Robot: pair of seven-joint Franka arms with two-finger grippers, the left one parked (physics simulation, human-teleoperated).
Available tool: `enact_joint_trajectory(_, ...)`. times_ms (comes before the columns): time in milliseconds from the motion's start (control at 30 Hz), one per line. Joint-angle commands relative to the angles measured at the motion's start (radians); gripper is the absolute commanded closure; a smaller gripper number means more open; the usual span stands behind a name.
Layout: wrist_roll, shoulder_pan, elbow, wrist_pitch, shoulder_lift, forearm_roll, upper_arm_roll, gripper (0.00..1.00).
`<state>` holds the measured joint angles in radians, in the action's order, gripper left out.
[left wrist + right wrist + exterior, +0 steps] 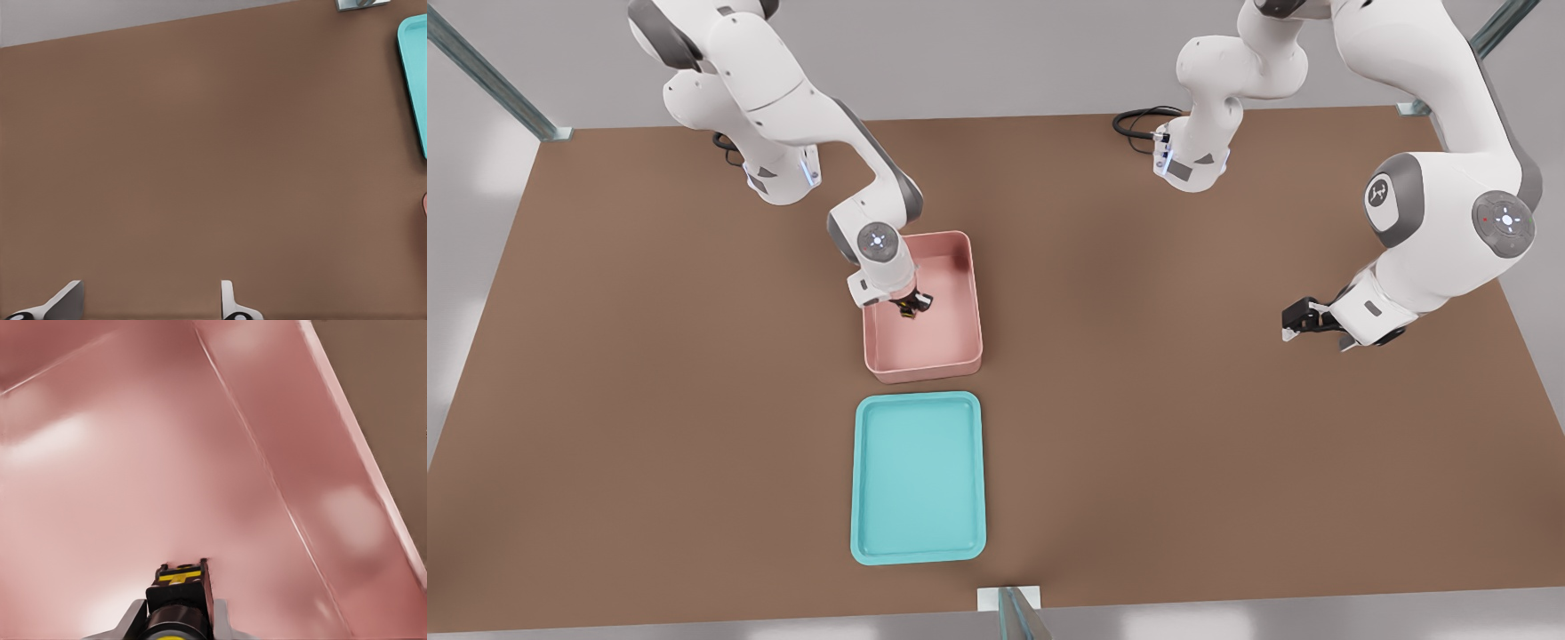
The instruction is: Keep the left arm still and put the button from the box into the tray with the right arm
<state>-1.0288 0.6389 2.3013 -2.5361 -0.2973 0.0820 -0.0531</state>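
button (177, 600) cut by wrist view's edge | gripper (911, 305) fingers mostly hidden | tray (415, 80) cropped

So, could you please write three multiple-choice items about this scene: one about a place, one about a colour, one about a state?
1. Where is the gripper?
A. inside the pink box
B. over the tray
C. beside the table edge

2. What colour is the tray?
A. pink
B. teal
C. yellow

3. What is the state of the gripper?
A. open, holding nothing
B. shut on the button
C. shut on the tray's rim

Answers:
1 A, because the front view shows the gripper down between the box walls.
2 B, because the shallow tray on the brown table is teal, while the box is pink.
3 B, because in the right wrist view the yellow-and-black button sits between the fingers.
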Motion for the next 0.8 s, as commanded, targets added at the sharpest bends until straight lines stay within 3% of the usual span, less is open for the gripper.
enact_joint_trajectory(0, -0.047, -0.001, -0.01, 0.026, 0.021, 0.007, 0.001, 0.5)
enact_joint_trajectory(133, -0.047, -0.015, -0.079, 0.131, 0.061, 0.008, 0.002, 0.53)
enact_joint_trajectory(333, -0.031, -0.12, -0.447, 0.431, 0.024, -0.002, 0.004, 0.52)
enact_joint_trajectory(533, -0.025, -0.169, -1.03, 0.665, -0.344, -0.056, 0.009, 0.52)
enact_joint_trajectory(767, -0.013, -0.203, -1.339, 0.652, -0.651, -0.057, 0.058, 0.52)
